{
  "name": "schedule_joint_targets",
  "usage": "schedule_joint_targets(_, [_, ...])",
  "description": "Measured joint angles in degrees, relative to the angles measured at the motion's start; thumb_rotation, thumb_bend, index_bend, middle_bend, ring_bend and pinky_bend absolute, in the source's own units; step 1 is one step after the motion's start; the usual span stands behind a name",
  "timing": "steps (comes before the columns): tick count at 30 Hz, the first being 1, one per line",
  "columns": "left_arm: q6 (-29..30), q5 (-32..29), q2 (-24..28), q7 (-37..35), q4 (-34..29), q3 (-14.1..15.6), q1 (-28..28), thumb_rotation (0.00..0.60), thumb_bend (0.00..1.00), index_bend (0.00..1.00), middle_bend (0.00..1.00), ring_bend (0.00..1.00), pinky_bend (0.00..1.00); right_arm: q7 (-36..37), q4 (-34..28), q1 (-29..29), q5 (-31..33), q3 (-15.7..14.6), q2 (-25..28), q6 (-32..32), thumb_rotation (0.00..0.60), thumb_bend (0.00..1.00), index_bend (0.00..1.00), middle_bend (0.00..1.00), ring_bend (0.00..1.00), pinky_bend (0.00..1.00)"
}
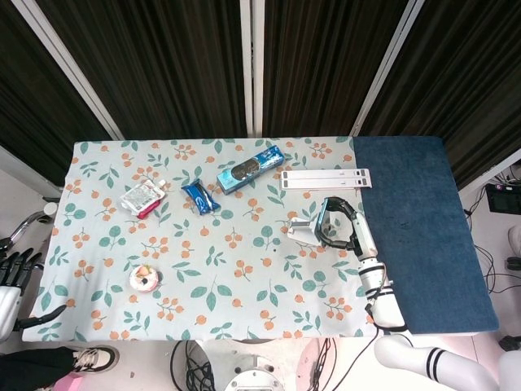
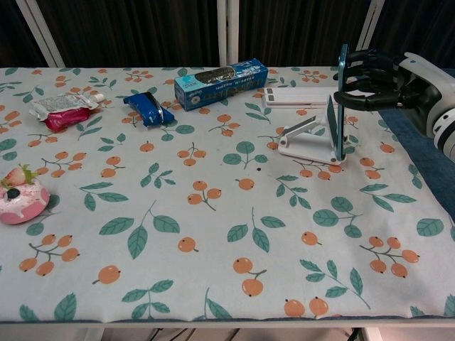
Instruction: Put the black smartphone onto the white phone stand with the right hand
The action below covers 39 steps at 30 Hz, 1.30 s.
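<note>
The black smartphone (image 2: 342, 99) stands upright and edge-on, its lower end at the white phone stand (image 2: 304, 139), which sits right of the table's middle. My right hand (image 2: 380, 78) grips the phone's upper part from the right, fingers curled at its top and thumb below. In the head view the right hand (image 1: 348, 226) and the phone (image 1: 323, 220) sit just right of the stand (image 1: 300, 230). Whether the phone's weight rests on the stand is unclear. My left hand (image 1: 11, 278) hangs off the table's left front corner, fingers apart, holding nothing.
A blue box (image 2: 220, 83), a blue packet (image 2: 147, 108) and a red-and-silver pouch (image 2: 60, 110) lie along the back. A pink cake toy (image 2: 20, 199) sits front left. A white flat bar (image 2: 298, 97) lies behind the stand. A dark blue mat (image 2: 426, 156) covers the right side.
</note>
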Motion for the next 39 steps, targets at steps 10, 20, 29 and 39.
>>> schedule_joint_targets(10, [0.1, -0.1, 0.0, -0.2, 0.2, -0.1, 0.1, 0.159, 0.01, 0.05, 0.04, 0.0, 0.12, 0.1, -0.2, -0.1, 0.5, 0.0, 0.3, -1.2, 0.6, 0.24, 0.68, 0.35, 0.32, 0.1])
schedule_joint_targets(20, [0.0, -0.2, -0.1, -0.3, 0.3, 0.0, 0.2, 0.158, 0.01, 0.05, 0.04, 0.0, 0.12, 3.3, -0.3, 0.1, -2.3, -1.0, 1.4, -2.1, 0.6, 0.14, 0.06, 0.0, 0.0, 0.0])
schedule_joint_targets(29, [0.1, -0.2, -0.1, -0.3, 0.3, -0.1, 0.2, 0.16, 0.01, 0.05, 0.04, 0.0, 0.12, 5.4, 1.2, -0.3, -4.4, -1.7, 1.3, 0.0, 0.6, 0.07, 0.0, 0.0, 0.0, 0.0])
schedule_joint_targets(39, [0.3, 0.0, 0.1, 0.1, 0.0, -0.1, 0.2, 0.16, 0.01, 0.05, 0.04, 0.0, 0.12, 6.2, 2.4, -2.3, -9.5, -2.4, 2.0, 8.5, 0.6, 0.05, 0.0, 0.0, 0.0, 0.0])
